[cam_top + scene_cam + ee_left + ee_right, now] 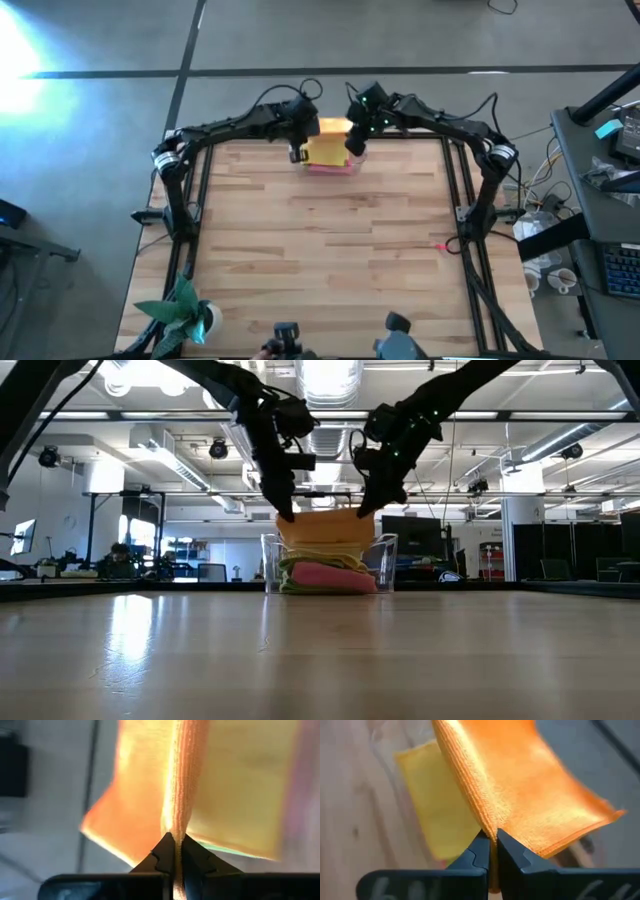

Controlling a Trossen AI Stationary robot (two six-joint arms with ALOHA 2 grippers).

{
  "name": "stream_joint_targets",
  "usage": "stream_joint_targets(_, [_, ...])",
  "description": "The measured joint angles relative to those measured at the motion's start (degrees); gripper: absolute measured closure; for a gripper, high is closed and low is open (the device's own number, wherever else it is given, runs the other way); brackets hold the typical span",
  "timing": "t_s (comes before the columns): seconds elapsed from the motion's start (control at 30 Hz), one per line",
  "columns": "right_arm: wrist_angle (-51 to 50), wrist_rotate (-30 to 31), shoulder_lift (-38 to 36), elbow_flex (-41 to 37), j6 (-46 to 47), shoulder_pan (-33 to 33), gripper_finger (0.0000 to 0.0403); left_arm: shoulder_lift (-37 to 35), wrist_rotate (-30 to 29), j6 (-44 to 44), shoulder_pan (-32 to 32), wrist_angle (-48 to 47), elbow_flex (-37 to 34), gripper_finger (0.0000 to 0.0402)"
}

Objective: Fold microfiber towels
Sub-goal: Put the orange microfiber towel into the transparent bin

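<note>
— What's in front of you?

— A wooden surface (330, 240). At its far edge stands a clear plastic tray (386, 565) stacked with towels: a yellow towel (437, 815) above, a pink towel (330, 575) lower down.

— And the orange towel (322, 525)?

— I hold it just over the tray, stretched between both my hands. My left hand (175, 851) is pinched tight on one edge, my right hand (492, 845) clamped on the opposite edge, fingers fully closed on the cloth.
</note>
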Motion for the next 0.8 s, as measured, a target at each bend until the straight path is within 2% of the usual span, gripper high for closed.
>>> stream_joint_targets(0.13, [-3.59,-0.8,-0.07,-0.5,-0.01,1.3,0.0394,-0.06,5.27,-0.58,-0.78,-3.02,-0.24,0.0401])
stream_joint_targets(0.43, [-3.99,-1.15,-0.07,-3.62,0.0,2.49,0.0394,0.55,9.17,-0.7,-1.3,-3.05,-3.36,0.0401])
stream_joint_targets(0.8, [-4.58,-3.17,1.95,-4.22,-0.01,3.83,0.0394,0.57,10.09,-0.6,-1.82,-3.12,-5.99,0.04])
